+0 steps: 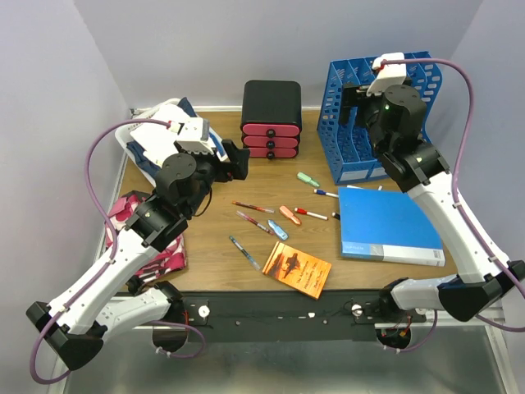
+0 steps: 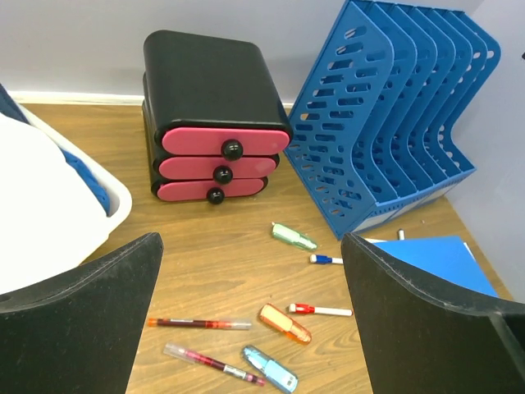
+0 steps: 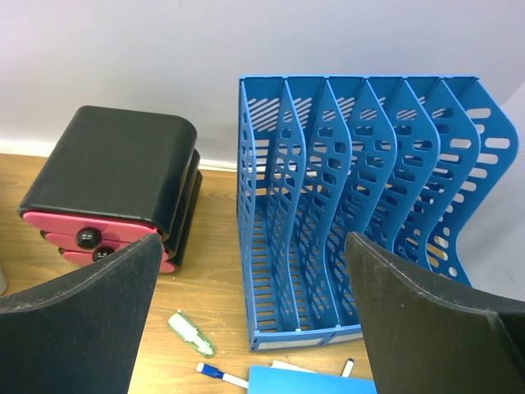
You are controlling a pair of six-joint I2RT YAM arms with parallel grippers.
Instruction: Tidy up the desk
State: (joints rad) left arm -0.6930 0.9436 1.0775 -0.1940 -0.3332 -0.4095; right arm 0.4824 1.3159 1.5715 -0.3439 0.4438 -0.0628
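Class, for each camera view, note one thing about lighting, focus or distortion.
Top external: even, soft light, faint shadows on the desk, walls splay outward. Left wrist: small glare spots on the drawer knobs; near fingers dark. Right wrist: file rack sharp.

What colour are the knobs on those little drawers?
Black knobs on red drawers; clearest in left wrist view.

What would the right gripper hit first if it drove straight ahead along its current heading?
Most likely the blue file rack: in the wrist view it sits dead ahead of the open right gripper, between its fingers. Depth unclear; a downward tilt could reach the desk just before it.
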